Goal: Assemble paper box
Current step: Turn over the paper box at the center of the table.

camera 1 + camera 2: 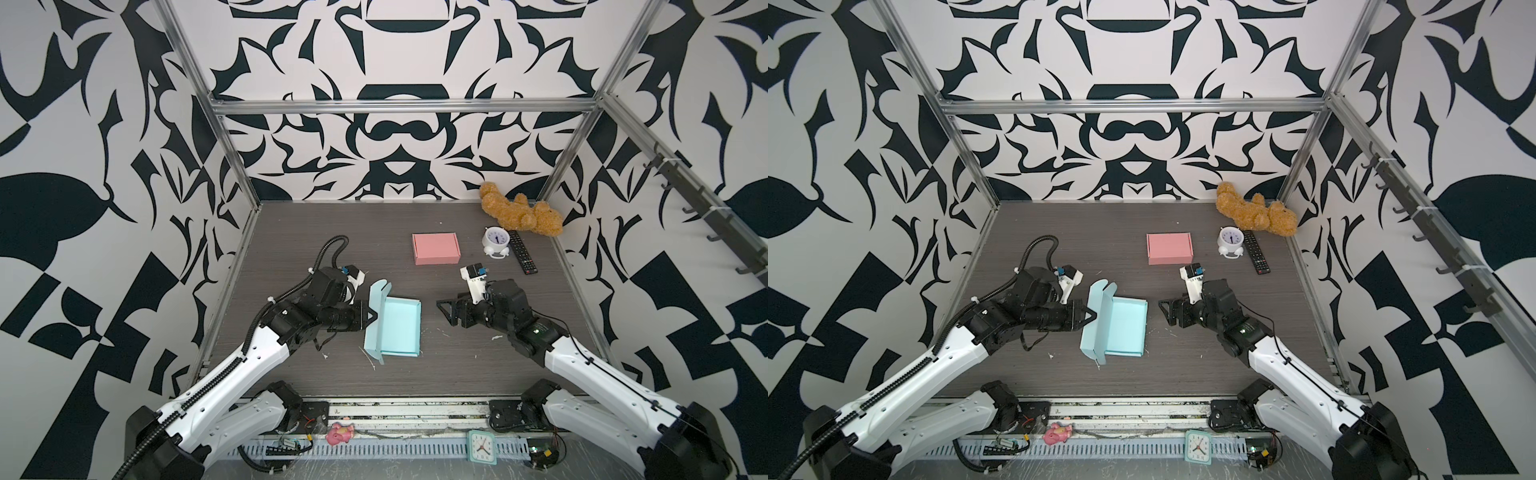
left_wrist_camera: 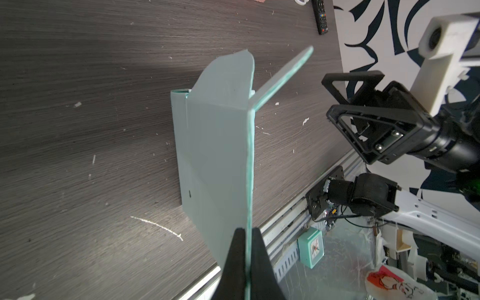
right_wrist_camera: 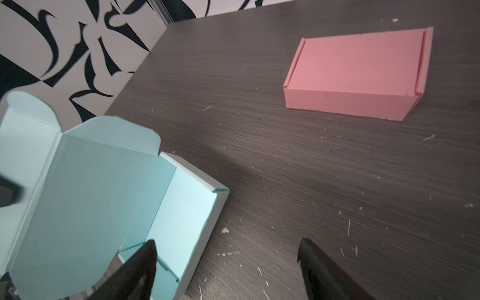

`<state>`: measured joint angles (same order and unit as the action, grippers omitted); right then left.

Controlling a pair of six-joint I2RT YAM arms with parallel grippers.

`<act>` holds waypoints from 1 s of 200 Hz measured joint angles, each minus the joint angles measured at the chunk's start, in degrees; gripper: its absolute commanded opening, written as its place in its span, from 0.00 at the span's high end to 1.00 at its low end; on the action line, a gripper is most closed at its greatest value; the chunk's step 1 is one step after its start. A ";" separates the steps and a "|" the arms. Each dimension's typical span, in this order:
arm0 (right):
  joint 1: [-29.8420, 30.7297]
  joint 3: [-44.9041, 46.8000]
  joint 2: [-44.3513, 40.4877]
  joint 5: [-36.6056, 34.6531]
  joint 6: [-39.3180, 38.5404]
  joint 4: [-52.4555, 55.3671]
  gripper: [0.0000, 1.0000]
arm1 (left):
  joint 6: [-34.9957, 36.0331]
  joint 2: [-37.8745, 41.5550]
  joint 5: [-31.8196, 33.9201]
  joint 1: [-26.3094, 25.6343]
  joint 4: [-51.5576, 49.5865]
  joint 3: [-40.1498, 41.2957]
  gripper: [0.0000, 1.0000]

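Note:
The light-blue paper box (image 1: pixel 399 328) (image 1: pixel 1125 328) lies mid-table as an open tray with its walls up. Its lid panel (image 1: pixel 376 320) stands nearly upright along the tray's left side, rounded tabs at the far end. My left gripper (image 1: pixel 371 316) (image 1: pixel 1091 316) (image 2: pixel 248 231) is shut on the thin edge of that lid (image 2: pixel 218 145). My right gripper (image 1: pixel 442 309) (image 1: pixel 1165 311) (image 3: pixel 226 246) hovers open just right of the tray, holding nothing. In the right wrist view the box (image 3: pixel 91 194) sits beside one finger.
A closed pink box (image 1: pixel 436 248) (image 3: pixel 358 72) sits behind the blue one. Further right at the back are a white alarm clock (image 1: pixel 495 242), a black remote (image 1: pixel 523 252) and a brown teddy bear (image 1: pixel 521 210). A teal clock (image 1: pixel 481 446) and a pink toy (image 1: pixel 340 433) lie on the front rail.

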<state>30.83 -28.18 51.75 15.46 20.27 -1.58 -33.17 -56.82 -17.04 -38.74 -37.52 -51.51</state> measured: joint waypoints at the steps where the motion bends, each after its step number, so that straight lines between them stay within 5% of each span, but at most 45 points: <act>1: 0.00 0.07 -0.02 0.13 -0.02 -0.17 0.12 | 0.15 -0.09 -0.02 0.00 -0.17 -0.17 0.94; 88: 0.70 3.50 8.24 15.21 -3.56 -23.67 0.12 | 15.02 -8.26 -5.81 0.00 -14.53 -14.12 0.94; 200: 9.01 0.57 11.21 12.94 -18.10 -22.93 0.29 | 26.43 -12.92 -10.21 0.00 -24.63 -21.66 0.92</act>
<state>39.83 -27.62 62.96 28.40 2.17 -24.51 -6.74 -69.73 -27.24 -38.74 -62.15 -73.17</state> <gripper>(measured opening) 0.736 0.085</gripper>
